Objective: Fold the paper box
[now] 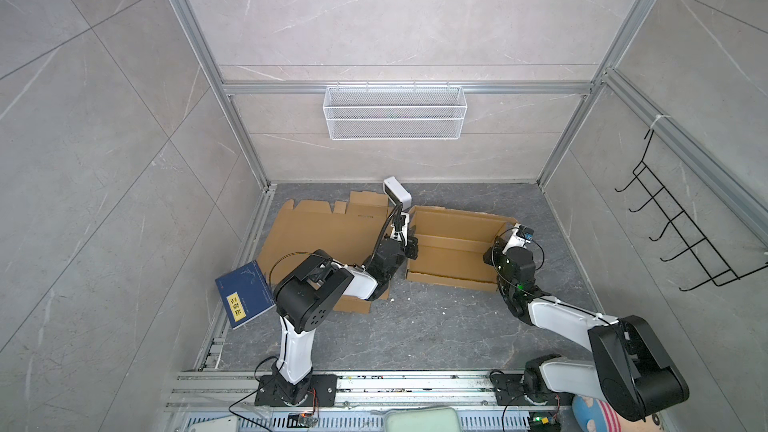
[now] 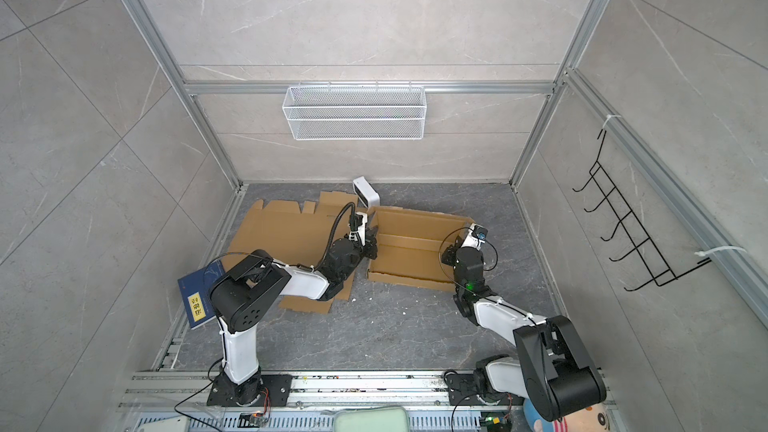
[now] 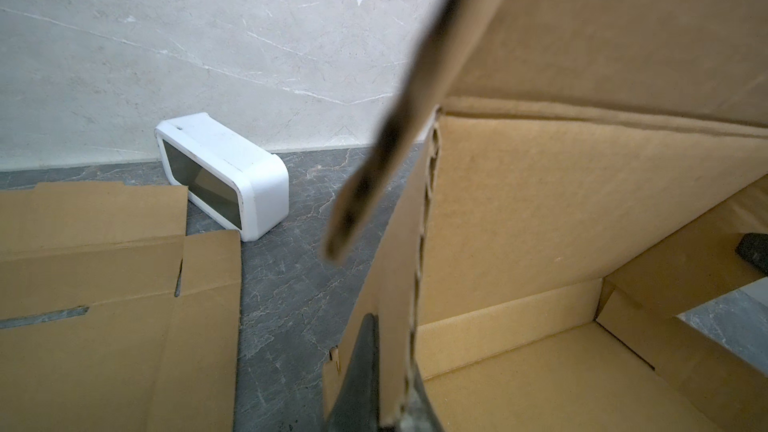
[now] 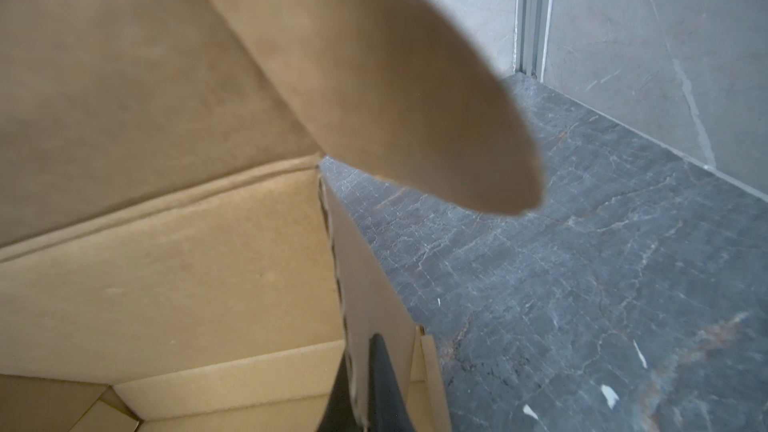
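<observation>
The brown paper box [image 1: 453,251] [image 2: 411,257] stands half raised on the dark floor, its back wall up and its front low. My left gripper [image 1: 411,249] [image 2: 371,248] is shut on the box's left side wall; in the left wrist view the cardboard edge [image 3: 424,243] runs between the dark fingers of that gripper [image 3: 392,367]. My right gripper [image 1: 490,255] [image 2: 446,257] is shut on the right side wall, whose cardboard [image 4: 365,284] sits pinched in this gripper [image 4: 359,367]. A rounded flap [image 4: 395,97] hangs close before the right wrist camera.
A second flat cardboard sheet [image 1: 324,234] lies left of the box under my left arm. A white clock-like device [image 1: 397,192] [image 3: 224,172] stands by the back wall. A blue book [image 1: 245,295] leans at the left rail. A wire basket [image 1: 395,112] and a black hook rack [image 1: 685,222] hang on the walls.
</observation>
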Robot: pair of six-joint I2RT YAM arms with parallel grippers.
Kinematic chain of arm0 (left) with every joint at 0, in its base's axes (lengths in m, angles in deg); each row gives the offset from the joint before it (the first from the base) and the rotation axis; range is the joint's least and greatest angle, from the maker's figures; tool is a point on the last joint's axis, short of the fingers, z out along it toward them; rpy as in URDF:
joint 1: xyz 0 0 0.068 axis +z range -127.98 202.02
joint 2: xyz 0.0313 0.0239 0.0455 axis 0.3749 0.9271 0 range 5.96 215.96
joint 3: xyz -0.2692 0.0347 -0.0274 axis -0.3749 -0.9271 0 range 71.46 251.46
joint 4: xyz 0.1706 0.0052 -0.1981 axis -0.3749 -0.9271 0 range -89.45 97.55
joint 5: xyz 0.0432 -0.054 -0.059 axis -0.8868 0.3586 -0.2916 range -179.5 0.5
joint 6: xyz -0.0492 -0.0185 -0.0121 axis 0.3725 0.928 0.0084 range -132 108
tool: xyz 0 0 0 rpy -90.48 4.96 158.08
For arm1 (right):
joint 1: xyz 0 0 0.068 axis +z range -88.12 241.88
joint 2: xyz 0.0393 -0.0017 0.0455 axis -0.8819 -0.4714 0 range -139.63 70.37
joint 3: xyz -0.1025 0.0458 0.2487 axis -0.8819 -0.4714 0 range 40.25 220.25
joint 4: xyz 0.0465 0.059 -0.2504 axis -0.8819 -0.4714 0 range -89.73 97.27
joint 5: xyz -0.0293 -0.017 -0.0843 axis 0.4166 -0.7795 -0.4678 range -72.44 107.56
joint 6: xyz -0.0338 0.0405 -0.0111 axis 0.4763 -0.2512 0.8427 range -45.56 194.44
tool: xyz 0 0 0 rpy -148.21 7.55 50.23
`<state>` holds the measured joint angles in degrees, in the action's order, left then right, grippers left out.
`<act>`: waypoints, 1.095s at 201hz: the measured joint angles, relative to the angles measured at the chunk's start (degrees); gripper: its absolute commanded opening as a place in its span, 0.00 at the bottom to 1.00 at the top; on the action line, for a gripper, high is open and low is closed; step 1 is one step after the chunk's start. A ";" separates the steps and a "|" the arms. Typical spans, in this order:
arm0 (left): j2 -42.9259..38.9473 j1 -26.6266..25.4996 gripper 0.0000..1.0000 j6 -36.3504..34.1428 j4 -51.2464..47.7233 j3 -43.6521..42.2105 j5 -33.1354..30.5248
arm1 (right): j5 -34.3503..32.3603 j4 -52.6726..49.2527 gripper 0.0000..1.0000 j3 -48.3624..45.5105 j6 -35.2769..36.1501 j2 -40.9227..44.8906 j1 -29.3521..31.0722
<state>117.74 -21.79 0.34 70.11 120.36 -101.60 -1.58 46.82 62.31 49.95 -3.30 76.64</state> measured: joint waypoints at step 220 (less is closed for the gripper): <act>0.83 -5.73 0.00 -2.05 -2.64 2.03 -11.87 | -1.25 -11.80 0.00 0.85 -5.99 5.53 0.44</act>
<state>118.57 -27.52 -1.71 67.47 122.39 -113.47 -2.82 35.02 63.16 43.96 2.23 77.08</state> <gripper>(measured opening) 0.050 0.049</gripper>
